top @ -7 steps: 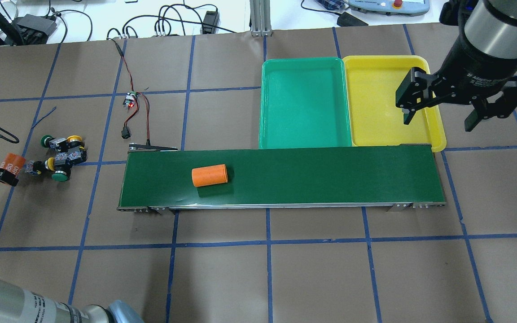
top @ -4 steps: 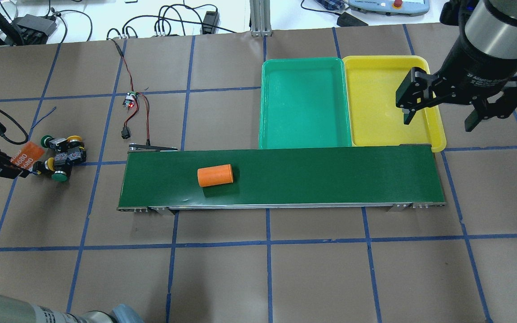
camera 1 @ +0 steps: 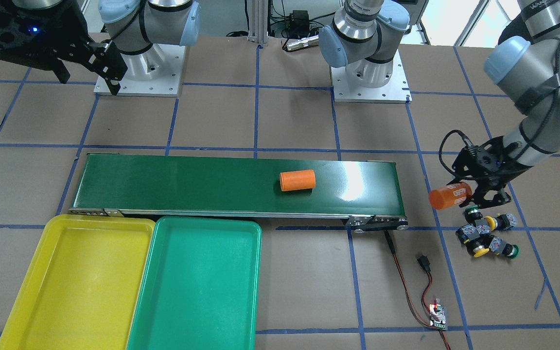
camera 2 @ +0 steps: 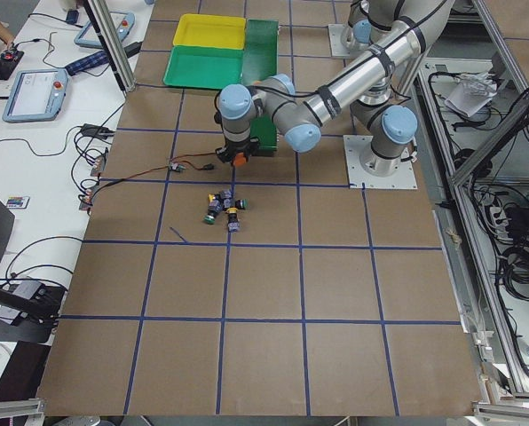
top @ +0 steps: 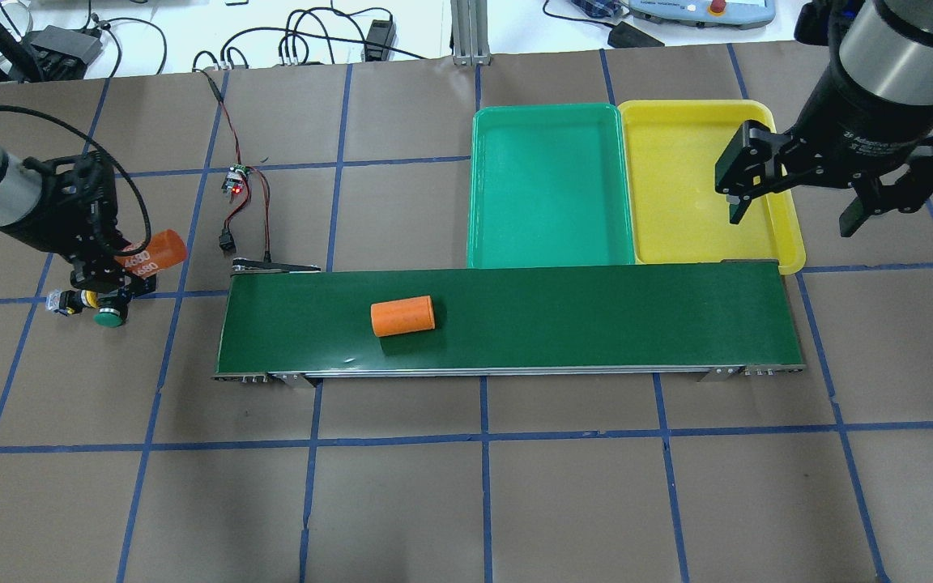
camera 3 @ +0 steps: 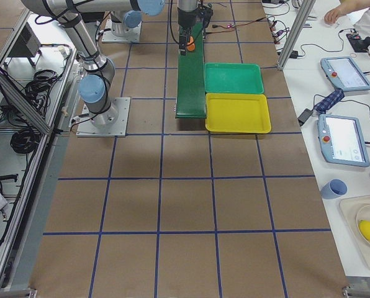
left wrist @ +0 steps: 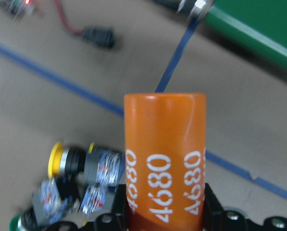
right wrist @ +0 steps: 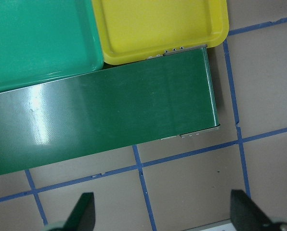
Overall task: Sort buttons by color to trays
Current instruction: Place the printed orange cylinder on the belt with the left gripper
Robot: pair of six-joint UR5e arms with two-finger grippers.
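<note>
- Buttons [camera 1: 479, 228] lie in a tight heap on the brown paper [top: 402, 502] off the belt's left end, well apart from both trays. They have glossy round caps, yellow and green, on black bodies with grey blocks. From overhead most of the heap is hidden: only one green cap and one yellow cap show under the left gripper [camera 1: 472, 192]. A second ago that gripper stood just left of the heap; it has since swung in over the heap.
- It is clenched on the smooth orange cylinder printed 4680 [left wrist: 165, 144], now pointing toward the belt's end. The wrist view cuts off the cylinder's lower end and blurs the heap.
- On the dark green conveyor belt [top: 596, 324], the plain orange cylinder [top: 402, 316] lies on its side, a little further right than before.
- Beyond the belt, the green tray [top: 547, 186] and yellow tray [top: 677, 178] are shallow, round-cornered plastic. They touch side by side.
- The right gripper [top: 794, 214] hangs released, jaws wide, at the yellow tray's right rim, unmoved.
</note>
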